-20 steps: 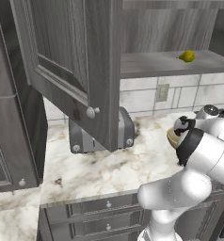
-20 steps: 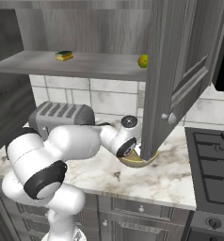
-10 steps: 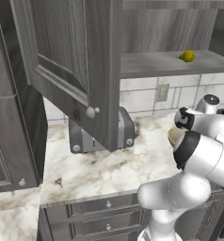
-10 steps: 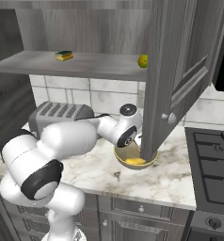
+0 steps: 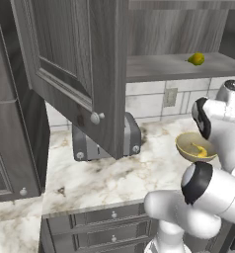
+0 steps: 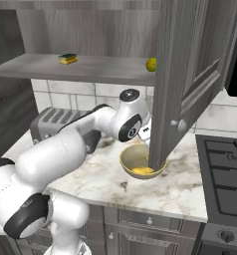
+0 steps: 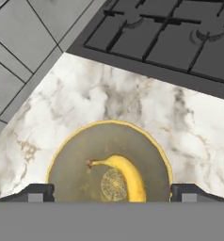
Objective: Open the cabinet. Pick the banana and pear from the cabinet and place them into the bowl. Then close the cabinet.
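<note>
Marble counter (image 7: 147,113) — tiled wall (image 7: 24,52); stove (image 7: 180,37)

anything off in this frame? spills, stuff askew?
Nothing spilled or damaged. Banana lies in the bowl on the counter; pear sits on the open cabinet's shelf beside a sponge. Gripper open above the bowl.

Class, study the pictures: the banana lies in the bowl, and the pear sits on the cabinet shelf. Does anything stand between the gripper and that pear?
Nothing visible blocks it. The gripper hangs open over the bowl holding the banana. The pear sits above on the cabinet shelf, its front open. The open cabinet door hangs just to its right, close by.
</note>
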### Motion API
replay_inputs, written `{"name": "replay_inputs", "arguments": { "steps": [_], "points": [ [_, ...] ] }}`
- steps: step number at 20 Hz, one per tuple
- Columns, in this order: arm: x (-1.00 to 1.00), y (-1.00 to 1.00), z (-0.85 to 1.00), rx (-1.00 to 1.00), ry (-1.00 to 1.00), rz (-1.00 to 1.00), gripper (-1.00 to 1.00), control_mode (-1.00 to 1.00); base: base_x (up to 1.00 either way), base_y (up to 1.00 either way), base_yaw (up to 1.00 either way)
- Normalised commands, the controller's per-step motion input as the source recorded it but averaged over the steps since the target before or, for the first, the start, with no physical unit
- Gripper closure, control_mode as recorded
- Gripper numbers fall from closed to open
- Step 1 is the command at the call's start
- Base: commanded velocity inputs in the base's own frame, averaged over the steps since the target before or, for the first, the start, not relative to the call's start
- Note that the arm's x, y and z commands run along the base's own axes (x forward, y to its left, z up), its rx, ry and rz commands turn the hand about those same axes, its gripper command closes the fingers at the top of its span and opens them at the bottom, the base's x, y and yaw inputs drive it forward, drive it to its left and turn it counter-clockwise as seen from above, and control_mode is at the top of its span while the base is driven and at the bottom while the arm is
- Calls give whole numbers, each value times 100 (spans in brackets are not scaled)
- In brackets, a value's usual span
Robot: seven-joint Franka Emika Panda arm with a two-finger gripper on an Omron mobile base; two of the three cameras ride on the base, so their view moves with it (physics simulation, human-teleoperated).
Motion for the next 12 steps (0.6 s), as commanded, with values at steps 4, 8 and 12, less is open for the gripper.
{"name": "replay_inputs", "arguments": {
  "steps": [4, 8, 12],
  "points": [
    [-100, 0, 72, -7, -3, 0, -100, -100, 0, 0, 0],
    [-86, 0, 100, -4, -11, 0, -100, -100, 0, 0, 0],
    [-76, 8, 100, -8, -16, 3, -100, -100, 0, 0, 0]
  ]
}}
